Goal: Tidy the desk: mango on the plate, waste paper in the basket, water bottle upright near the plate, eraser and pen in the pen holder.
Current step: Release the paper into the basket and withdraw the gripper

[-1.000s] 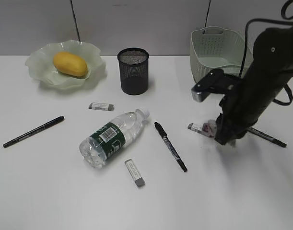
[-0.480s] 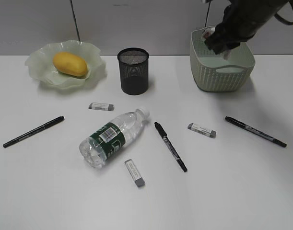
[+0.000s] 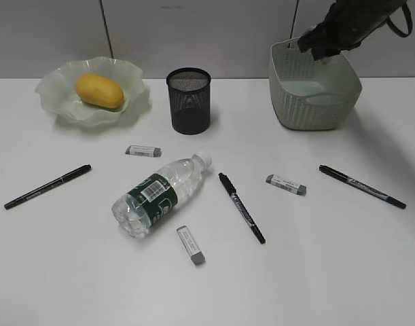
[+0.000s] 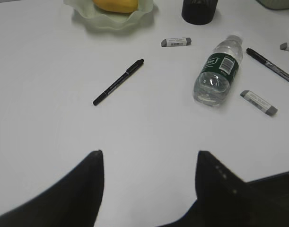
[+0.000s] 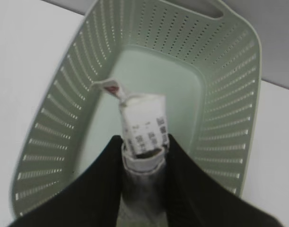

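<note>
Over the pale green basket [image 3: 316,102] hangs my right gripper [image 3: 319,51], shut on the waste paper [image 5: 142,123], a rolled white scrap with print that juts from between the jaws above the basket's floor [image 5: 149,75]. The mango [image 3: 98,91] lies on the plate [image 3: 134,103]. The water bottle [image 3: 156,197] lies on its side mid-desk. Three erasers [image 3: 143,151] [image 3: 286,184] [image 3: 191,245] and three pens [image 3: 47,186] [image 3: 241,207] [image 3: 362,186] lie flat. The pen holder [image 3: 189,102] stands behind the bottle. My left gripper [image 4: 149,153] is open above bare desk, holding nothing.
In the left wrist view the pen [image 4: 118,82], the bottle [image 4: 217,75] and an eraser [image 4: 258,102] lie ahead of the left fingers. A grey wall runs behind the desk.
The right arm has risen from the desk beside the right eraser, carrying the waste paper up and back over the basket. The left arm has not moved.
</note>
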Robot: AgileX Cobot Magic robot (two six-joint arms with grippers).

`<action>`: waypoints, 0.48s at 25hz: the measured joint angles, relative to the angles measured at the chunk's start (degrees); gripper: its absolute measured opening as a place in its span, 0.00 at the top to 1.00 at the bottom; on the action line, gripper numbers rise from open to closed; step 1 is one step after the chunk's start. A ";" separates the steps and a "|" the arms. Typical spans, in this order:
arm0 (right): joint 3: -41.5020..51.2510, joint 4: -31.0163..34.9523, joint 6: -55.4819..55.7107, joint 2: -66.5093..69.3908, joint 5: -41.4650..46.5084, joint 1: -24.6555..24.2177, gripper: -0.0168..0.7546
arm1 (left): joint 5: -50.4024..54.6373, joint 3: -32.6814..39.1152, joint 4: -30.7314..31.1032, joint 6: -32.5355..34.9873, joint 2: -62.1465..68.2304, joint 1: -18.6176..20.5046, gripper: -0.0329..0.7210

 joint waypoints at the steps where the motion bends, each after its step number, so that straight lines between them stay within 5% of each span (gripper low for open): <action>1: -0.44 0.00 0.13 0.76 -0.22 -0.16 0.61 | 0.00 0.00 0.00 0.00 0.00 0.00 0.34; 4: -0.63 0.05 0.32 1.70 -0.49 -0.21 0.30 | 0.00 0.00 0.00 0.00 0.00 0.00 0.34; 6: -0.70 0.05 0.32 1.70 -0.77 -0.21 0.18 | 0.00 0.00 0.00 0.00 0.00 0.00 0.34; 12: -3.20 0.86 0.37 0.29 6.99 -0.23 0.18 | 0.00 0.00 0.00 0.00 0.00 0.00 0.34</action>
